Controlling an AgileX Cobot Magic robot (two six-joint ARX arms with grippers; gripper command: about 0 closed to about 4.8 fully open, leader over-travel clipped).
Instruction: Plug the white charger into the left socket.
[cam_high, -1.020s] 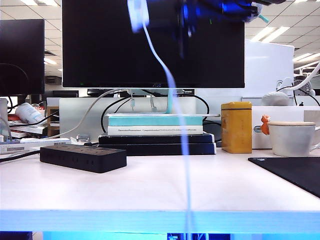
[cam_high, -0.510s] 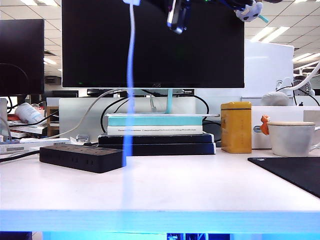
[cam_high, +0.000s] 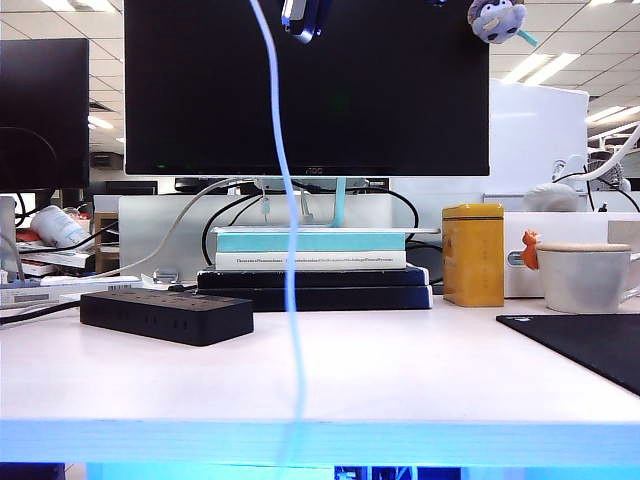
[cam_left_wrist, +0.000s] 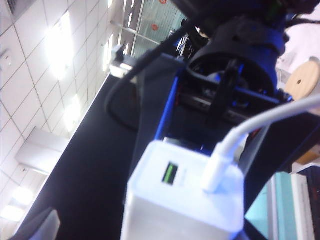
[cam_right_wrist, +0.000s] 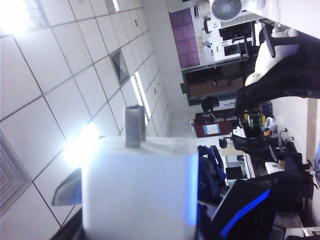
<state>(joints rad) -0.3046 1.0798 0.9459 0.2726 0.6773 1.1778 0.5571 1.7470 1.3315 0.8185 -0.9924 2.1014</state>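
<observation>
Exterior view: we are dangling the cable from the top edge. The left socket, lower left, is waiting unfilled.

Left wrist view: the left gripper, jaws spread, is hovering by the white charger.

Right wrist view: the right gripper is pinching the charger. Next, we judge, prongs down over the socket. The writing "AOC" is legible on the monitor.
</observation>
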